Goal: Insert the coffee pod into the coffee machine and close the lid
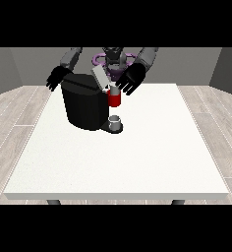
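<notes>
Coffee machine (85, 106) is seen as a big black box on the white counter (118, 157), near the far edge and close to the robot. Its grey lid (99, 77) is tipped up and open. A red part (114, 100) is fixed on the front of the machine, and a small grey cup (115, 120) is set on the tray under it.

The hand at the view's right (131, 78) is held just above the red part, right beside the open lid. Its fingers are spread and point down. The coffee pod cannot be made out clearly; a small pale bit (114, 90) is seen between this hand and the red part, and that may be the pod at the slot. Whether the pod is pinched or already let go cannot be told.

The hand at the view's left (55, 78) is held open behind the machine's far corner, with nothing in it.

Things could still go wrong. If the pod is tilted when it is let go, it may be stuck at the slot and not drop in. If the lid is then pushed down, it may be blocked and left half open. The cup may also be bumped by a low hand
</notes>
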